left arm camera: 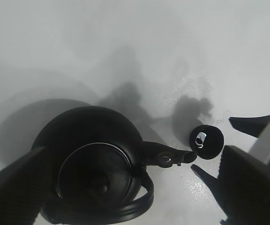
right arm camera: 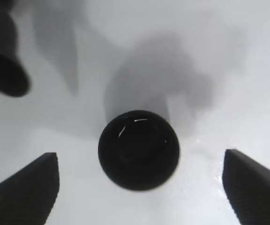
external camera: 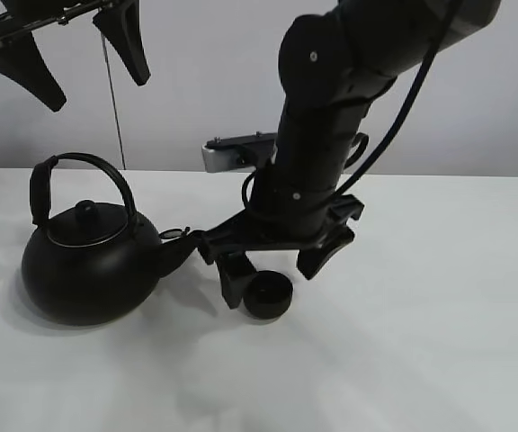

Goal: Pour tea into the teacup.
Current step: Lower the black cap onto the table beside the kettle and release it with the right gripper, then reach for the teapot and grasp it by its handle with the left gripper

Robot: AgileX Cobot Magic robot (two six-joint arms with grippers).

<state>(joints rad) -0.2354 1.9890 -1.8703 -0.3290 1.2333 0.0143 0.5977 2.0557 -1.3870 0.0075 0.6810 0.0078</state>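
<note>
The tiny black teacup (external camera: pixel 268 295) stands on the white table (external camera: pixel 421 342), right of the kettle's spout. My right gripper (external camera: pixel 277 274) is open and low over the cup, one finger on each side, not touching it. The right wrist view shows the cup (right arm camera: pixel 138 149) centred between the two fingers (right arm camera: pixel 27 187). The big black kettle (external camera: pixel 88 261) sits upright at the left, handle up. My left gripper (external camera: pixel 75 63) hangs open high above it. The left wrist view looks down on the kettle (left arm camera: pixel 95 159) and the cup (left arm camera: pixel 206 140). No trickle of tea shows.
A grey metal bracket (external camera: pixel 232 153) sits on the wrist of the right arm. A thin dark seam runs down the wall behind the kettle. The kettle's spout (right arm camera: pixel 3 70) is close to the right gripper's finger.
</note>
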